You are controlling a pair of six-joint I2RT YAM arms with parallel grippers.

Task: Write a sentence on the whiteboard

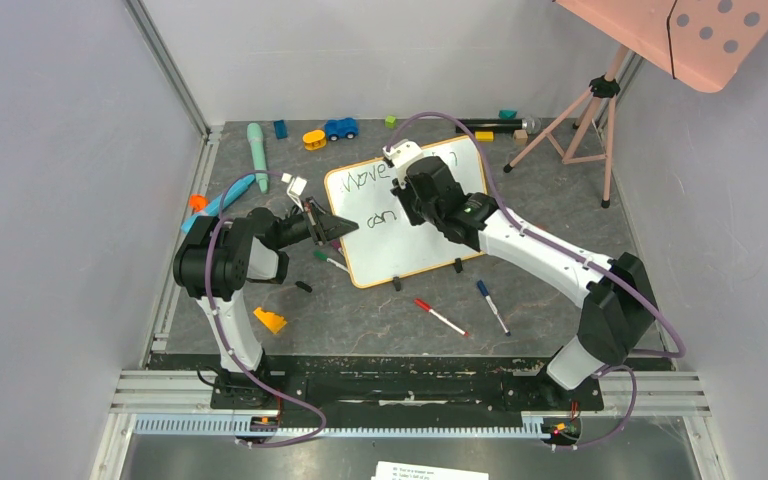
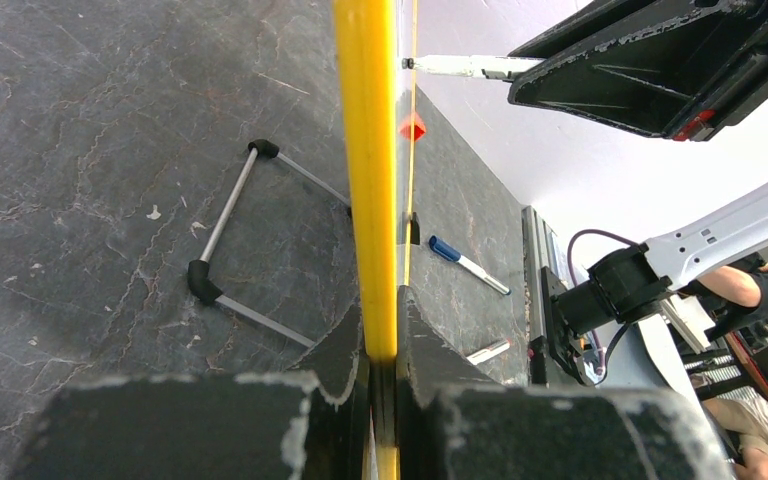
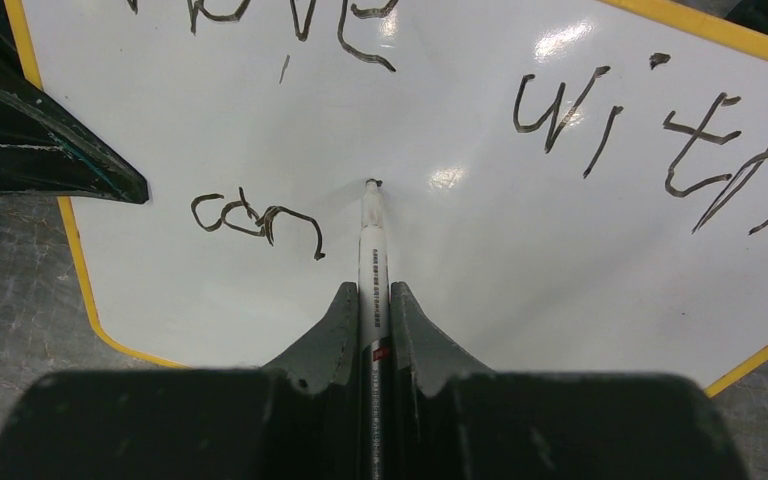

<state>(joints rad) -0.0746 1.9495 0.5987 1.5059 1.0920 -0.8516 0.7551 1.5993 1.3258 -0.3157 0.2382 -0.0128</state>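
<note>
The whiteboard [image 1: 415, 250] lies tilted on the table, white with a yellow-orange frame. My left gripper [image 1: 345, 228] is shut on its left frame edge [image 2: 365, 150], which runs up between the jaws [image 2: 380, 305]. My right gripper [image 3: 370, 290] is shut on a white marker [image 3: 372, 250], and it hovers over the board's middle [image 1: 410, 195]. The marker's tip [image 3: 371, 184] touches the board just right of "can". The sentence [image 3: 255, 220] reads "Move" and "with" in the top row and "can" below. In the top view, the right arm hides "with".
A red marker [image 1: 440, 317] and a blue marker [image 1: 492, 306] lie in front of the board. A green marker [image 1: 328, 260] and an orange wedge [image 1: 269, 320] lie near the left arm. Toys [image 1: 341, 128] line the back. A tripod [image 1: 580, 125] stands back right.
</note>
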